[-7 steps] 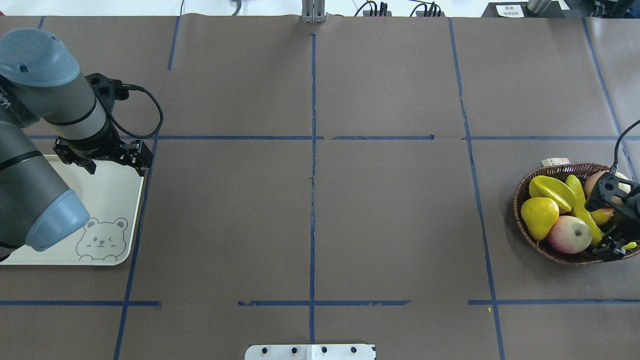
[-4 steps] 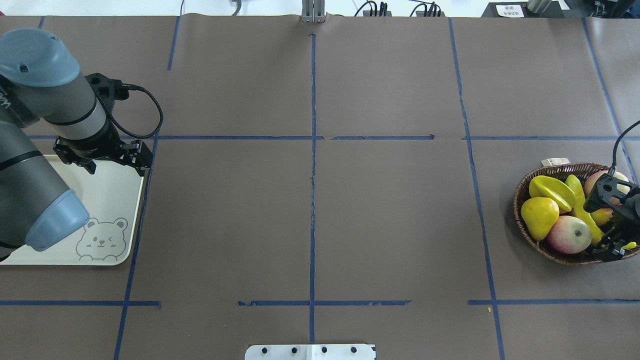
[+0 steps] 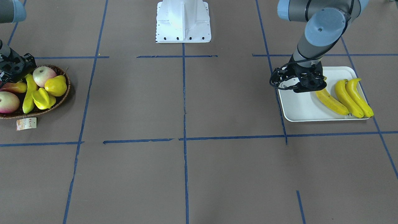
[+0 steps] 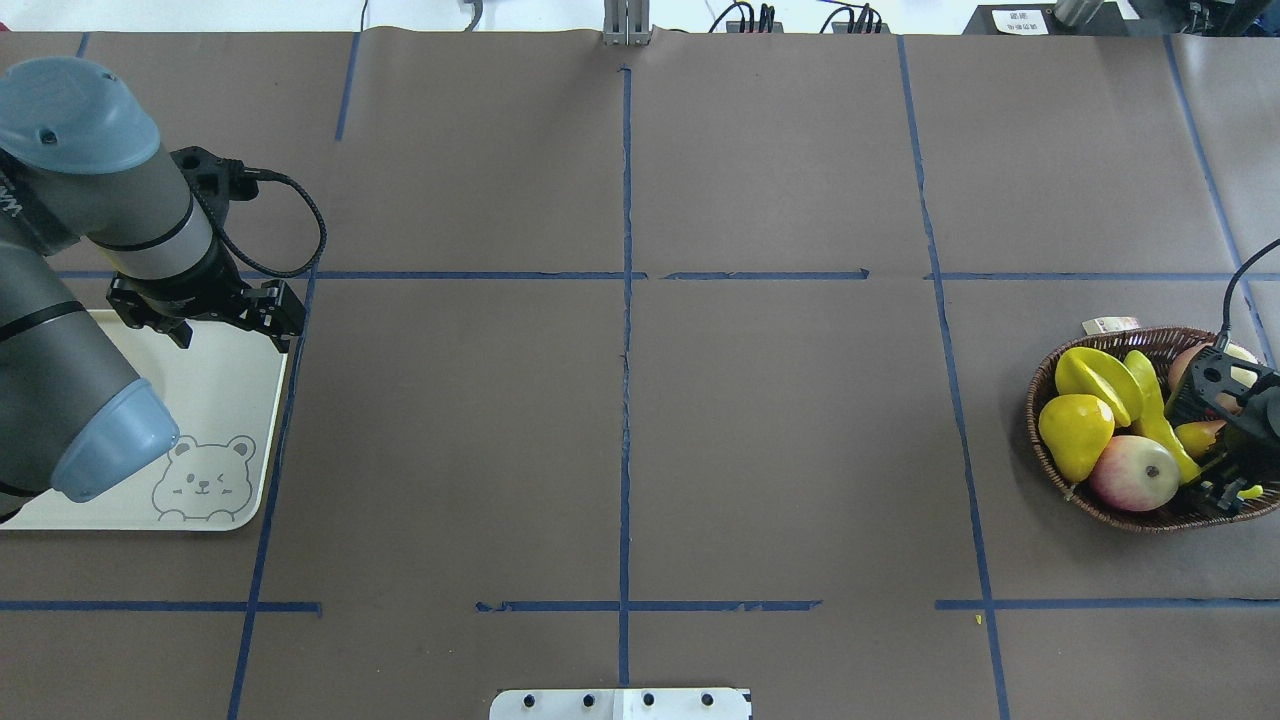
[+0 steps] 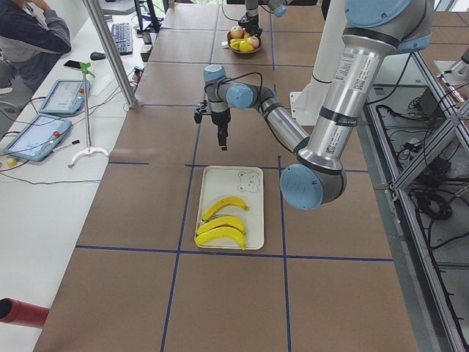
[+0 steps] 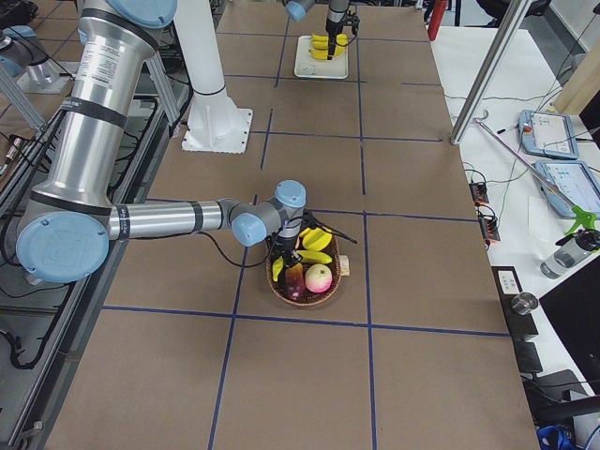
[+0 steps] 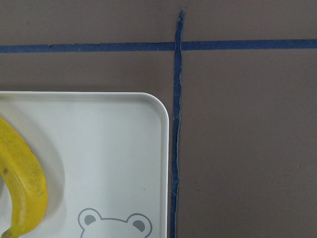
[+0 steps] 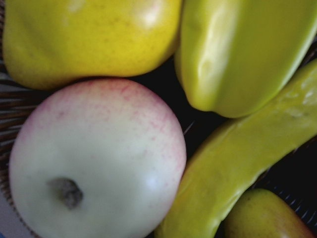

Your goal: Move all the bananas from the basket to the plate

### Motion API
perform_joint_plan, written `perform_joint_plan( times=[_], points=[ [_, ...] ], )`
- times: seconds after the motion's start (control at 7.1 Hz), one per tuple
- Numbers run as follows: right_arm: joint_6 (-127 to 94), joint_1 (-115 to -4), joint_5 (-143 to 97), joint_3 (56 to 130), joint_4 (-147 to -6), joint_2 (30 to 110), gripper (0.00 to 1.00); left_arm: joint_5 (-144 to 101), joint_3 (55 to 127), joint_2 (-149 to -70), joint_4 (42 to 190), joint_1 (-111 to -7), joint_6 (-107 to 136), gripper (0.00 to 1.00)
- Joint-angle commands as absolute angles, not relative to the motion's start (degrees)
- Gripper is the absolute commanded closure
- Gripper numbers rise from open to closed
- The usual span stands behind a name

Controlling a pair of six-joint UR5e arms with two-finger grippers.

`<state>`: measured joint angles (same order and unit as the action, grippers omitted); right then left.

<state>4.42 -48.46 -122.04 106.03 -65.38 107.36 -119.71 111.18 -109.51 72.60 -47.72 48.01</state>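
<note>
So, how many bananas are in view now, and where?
4. Three lie side by side on the plate: first banana, second banana, third banana. The fourth banana lies in the basket; others may be hidden deeper inside.

A robotics lab is shown. The tabletop point(image 4: 780, 430) is gridded with blue tape point(image 4: 625, 400); tablets point(image 5: 33, 137) and a keyboard point(image 5: 121, 37) are laid alongside.

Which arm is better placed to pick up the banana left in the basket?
Right. The right gripper hangs over the basket by the last banana; the left gripper is across the table, above the plate.
</note>
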Motion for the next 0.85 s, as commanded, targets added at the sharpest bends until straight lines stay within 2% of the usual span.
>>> perform_joint_plan(
  times=[0.0,0.7],
  points=[
    [4.5,-50.6,-122.3,108.0,-65.4,108.1,0.92,-119.7,111.2,-109.5,72.6,-47.7,48.0,0.0],
    [3.4,-57.7,-125.5,113.1,-66.0,108.6,0.97,-119.7,111.3,-109.6,72.7,-47.7,48.1,0.0]
  ],
)
